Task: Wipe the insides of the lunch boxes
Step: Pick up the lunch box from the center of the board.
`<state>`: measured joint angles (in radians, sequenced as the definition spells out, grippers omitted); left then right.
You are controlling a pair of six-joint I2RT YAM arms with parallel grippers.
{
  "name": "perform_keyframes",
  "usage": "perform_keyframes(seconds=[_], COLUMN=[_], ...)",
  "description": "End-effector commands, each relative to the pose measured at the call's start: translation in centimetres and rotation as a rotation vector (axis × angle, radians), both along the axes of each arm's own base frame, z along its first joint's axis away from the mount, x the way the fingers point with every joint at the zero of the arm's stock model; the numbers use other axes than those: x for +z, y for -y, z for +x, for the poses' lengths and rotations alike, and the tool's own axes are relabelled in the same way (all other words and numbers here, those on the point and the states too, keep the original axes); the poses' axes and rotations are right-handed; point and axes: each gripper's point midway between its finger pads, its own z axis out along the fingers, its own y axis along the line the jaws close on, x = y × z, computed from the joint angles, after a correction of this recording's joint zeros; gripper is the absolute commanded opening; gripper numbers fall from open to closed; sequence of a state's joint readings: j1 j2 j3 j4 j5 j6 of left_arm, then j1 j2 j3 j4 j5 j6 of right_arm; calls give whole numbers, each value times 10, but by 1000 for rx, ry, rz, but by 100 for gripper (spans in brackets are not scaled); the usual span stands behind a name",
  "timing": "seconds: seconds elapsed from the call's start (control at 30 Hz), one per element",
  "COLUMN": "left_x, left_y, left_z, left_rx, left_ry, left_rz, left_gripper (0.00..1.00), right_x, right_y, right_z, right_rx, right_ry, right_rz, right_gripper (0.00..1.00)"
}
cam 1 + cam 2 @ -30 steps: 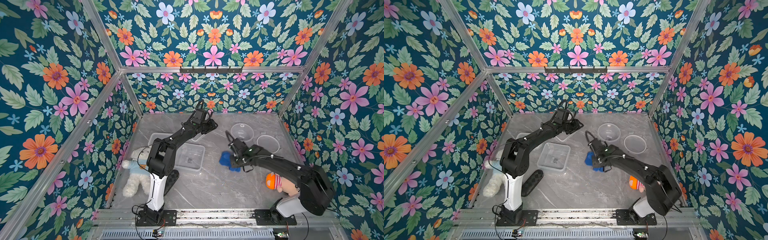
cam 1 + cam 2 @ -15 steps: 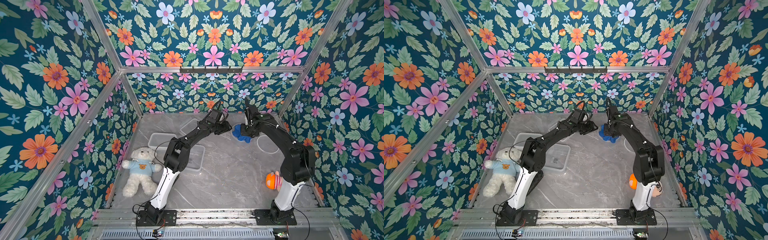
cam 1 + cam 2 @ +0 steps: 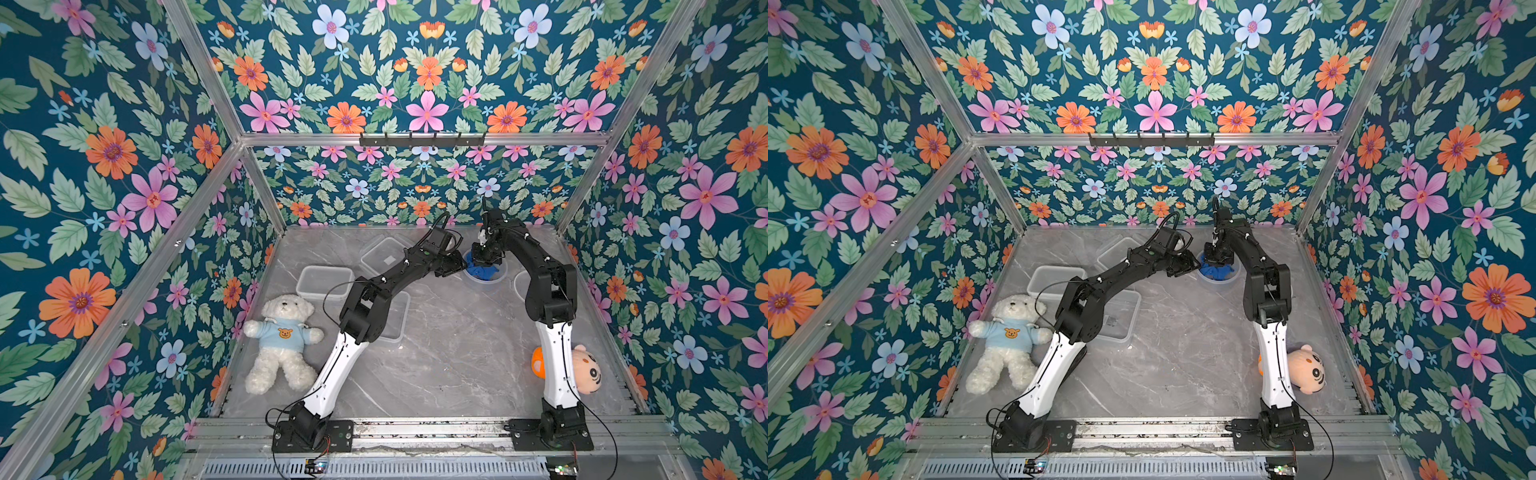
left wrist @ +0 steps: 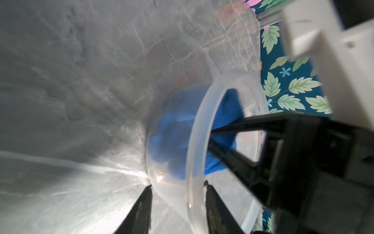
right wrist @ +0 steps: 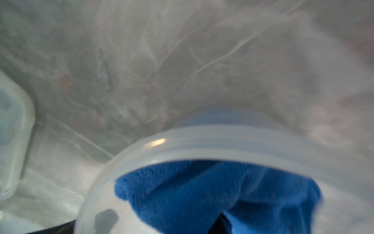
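in both top views the round lunch box (image 3: 486, 281) stands far back on the gray surface (image 3: 449, 357), at about 1 o'clock from the middle. the blue cloth (image 3: 482, 271) is stuffed inside it. the right end effector (image 3: 484, 259) points down into the box, clamped on the cloth. the left end effector (image 3: 456, 268) is at the box's 9 o'clock side, just beside it. the small lunch box (image 3: 324, 282) sits at 10 o'clock. the big lunch box (image 3: 397, 316) is just beside it, nearer the middle, partly under the left arm. a flat lid (image 3: 382, 255) lies at 11 o'clock. a white teddy bear (image 3: 282, 340) lies at 8 o'clock and a pink plush toy (image 3: 586, 370) at 4 o'clock.

in the left wrist view the left end effector (image 4: 177, 184) has its fingers apart, with the near side of the round lunch box (image 4: 194, 145) between them. i cannot tell if they squeeze it. the right end effector (image 4: 210, 137) has its black fingers pinched together on the blue cloth (image 4: 176, 129) inside the box.

the right wrist view is blurry. the rim of the round lunch box (image 5: 222, 141) is close up, with the blue cloth (image 5: 202, 192) bunched inside.
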<state>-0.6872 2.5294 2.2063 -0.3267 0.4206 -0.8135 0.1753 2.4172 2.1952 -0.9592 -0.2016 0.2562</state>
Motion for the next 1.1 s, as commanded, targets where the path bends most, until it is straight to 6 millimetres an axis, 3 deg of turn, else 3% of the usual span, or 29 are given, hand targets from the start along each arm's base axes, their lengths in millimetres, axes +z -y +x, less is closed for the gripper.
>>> perform_keyframes(seconds=[0.0, 0.1, 0.17, 0.37, 0.53, 0.63, 0.77, 0.87, 0.97, 1.07], left_x=[-6, -2, 1, 15, 26, 27, 25, 17, 12, 7], left_y=[-3, -3, -4, -7, -11, -14, -17, -23, -30, -37], left_z=[3, 5, 5, 2, -9, -18, -29, -36, -41, -42], left_rx=[26, 37, 44, 47, 33, 23, 8, 6, 14, 30], left_ry=[-18, -10, -5, 14, 45, 49, 64, 64, 88, 102], left_rz=[14, 12, 13, 30, 101, 149, 218, 282, 358, 410], left_gripper=[38, 33, 29, 14, 4, 3, 3, 1, 1, 1], right_x=[8, 9, 9, -7, -3, 4, 8, 2, -2, 7], right_y=[-45, -57, -53, 2, 46, 51, 31, 2, -38, -80], right_z=[-19, -39, -55, -97, -95, -82, -60, -49, -42, -42], right_rx=[104, 131, 117, 66, 11, -11, -23, -7, 23, 86], right_ry=[-30, -49, -73, -201, -219, -201, -165, -176, -172, -158], right_rz=[130, 160, 163, -87, -318, -354, -256, -109, 95, 284], right_gripper=[0, 0, 0, 0, 0, 0, 0, 0, 0, 0])
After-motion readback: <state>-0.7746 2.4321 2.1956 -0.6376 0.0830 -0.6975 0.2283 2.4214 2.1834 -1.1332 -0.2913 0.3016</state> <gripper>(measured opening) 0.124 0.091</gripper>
